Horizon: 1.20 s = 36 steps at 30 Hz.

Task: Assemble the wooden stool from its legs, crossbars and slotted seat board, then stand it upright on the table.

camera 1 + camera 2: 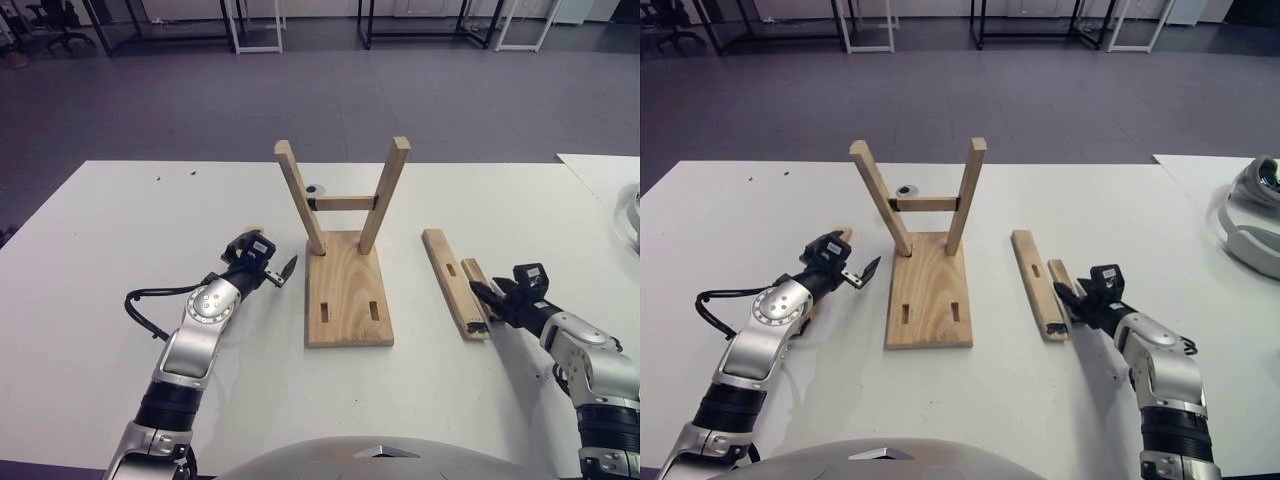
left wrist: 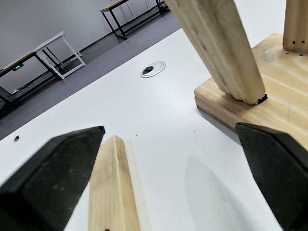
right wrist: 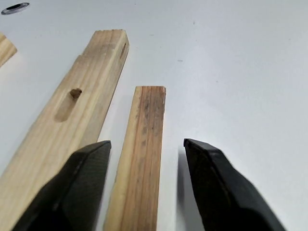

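Right gripper (image 1: pixel 482 303) partly open astride a loose crossbar (image 3: pixel 142 144); stool half built.
That crossbar and a loose leg (image 1: pixel 452 282) lie side by side, both pointing away from the robot. Left gripper (image 2: pixel 168 130) hangs wide open over another stick (image 2: pixel 113 192). Seat board (image 1: pixel 348 300) lies flat between the arms, long axis front-to-back, two legs (image 1: pixel 301 200) standing splayed in its far slots.

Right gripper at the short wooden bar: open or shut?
Open. The right gripper has its fingers apart, one each side of the short bar lying on the table.

Lab, white table (image 1: pixel 110 220), metal-framed benches (image 1: pixel 256 32), grey floor (image 1: pixel 420 100)
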Tool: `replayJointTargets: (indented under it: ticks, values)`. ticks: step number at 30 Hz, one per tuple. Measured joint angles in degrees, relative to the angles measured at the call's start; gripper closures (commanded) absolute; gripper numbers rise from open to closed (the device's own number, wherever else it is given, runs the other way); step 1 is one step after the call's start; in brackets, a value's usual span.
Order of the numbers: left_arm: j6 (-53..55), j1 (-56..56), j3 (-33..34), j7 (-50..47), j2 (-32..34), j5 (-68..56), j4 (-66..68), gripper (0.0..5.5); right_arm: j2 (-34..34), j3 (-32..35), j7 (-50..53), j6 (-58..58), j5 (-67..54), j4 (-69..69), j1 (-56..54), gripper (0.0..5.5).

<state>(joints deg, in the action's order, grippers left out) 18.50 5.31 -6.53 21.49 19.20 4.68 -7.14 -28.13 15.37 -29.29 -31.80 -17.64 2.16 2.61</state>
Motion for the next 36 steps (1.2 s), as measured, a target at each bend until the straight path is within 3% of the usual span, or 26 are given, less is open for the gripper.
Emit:
replayJointTargets:
  ticks: [5,8,12,15,19,23,36]
  values:
    - [2.54,-0.11,0.35,0.0,-1.27,-1.79,-4.7,0.5,-0.03,-2.05,2.39,-1.23,1.6,-3.48,2.34,4.19]
    - [5.93,0.07,2.31,0.37,-3.73,-6.53,-8.88,0.5,0.34,-2.06,3.31,-0.48,1.72,-3.23,2.14,4.19]
    - [15.7,3.98,9.14,-0.03,-14.36,-28.53,-18.26,0.5,1.74,-0.56,4.85,3.98,1.57,-5.27,-0.35,4.19]
    - [21.97,7.24,14.03,-4.26,-21.36,-46.28,-20.53,0.5,1.75,-0.77,3.49,6.12,-1.91,-16.64,-5.1,4.19]
    - [25.83,17.01,18.59,-12.2,-25.99,-64.23,-18.26,0.5,2.18,-9.3,1.33,8.45,-4.92,-36.78,-15.54,4.19]
    - [26.13,23.79,18.97,-15.85,-26.28,-70.2,-14.66,1.29,3.44,-16.5,1.46,7.12,-4.88,-42.34,-19.79,4.19]
    - [24.56,23.55,15.0,-18.17,-24.01,-72.72,-16.61,3.53,3.8,-21.92,2.71,8.04,2.07,-39.4,-22.03,4.19]
